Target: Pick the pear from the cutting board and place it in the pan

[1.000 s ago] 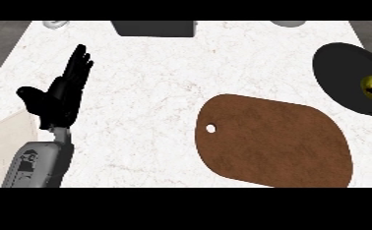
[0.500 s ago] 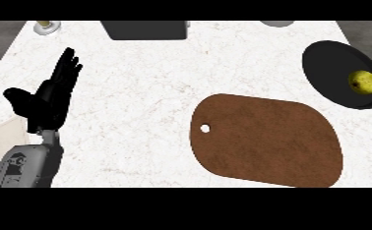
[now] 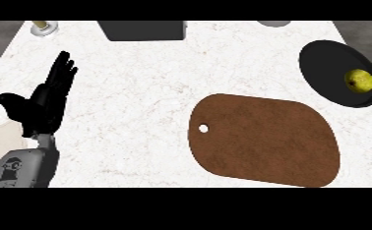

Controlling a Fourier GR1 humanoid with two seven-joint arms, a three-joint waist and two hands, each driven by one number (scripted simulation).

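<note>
Head view
Landmark: the brown, rounded wooden cutting board point(image 3: 265, 140) with a small hole at its left end; I place everything else from it.
Pear: the small yellow-green pear point(image 3: 357, 79) is not on the board. It lies up and to the right of it, inside the round black pan point(image 3: 327, 71), close to the view's right edge.
Board: nothing rests on it.
My left hand: my black left hand point(image 3: 42, 103) is well to the left of the board, fingers straight and spread apart, pointing up, holding nothing. It is resting.
My right hand: out of view, so I cannot speak for it.
Step in hand: I judge the placing done; what is left is to leave things be.
Doing it well: I would keep my hands well away from the pan, so the pear is not nudged out.
Far edge: a dark grey box point(image 3: 141, 30) sits beyond the board.
</note>
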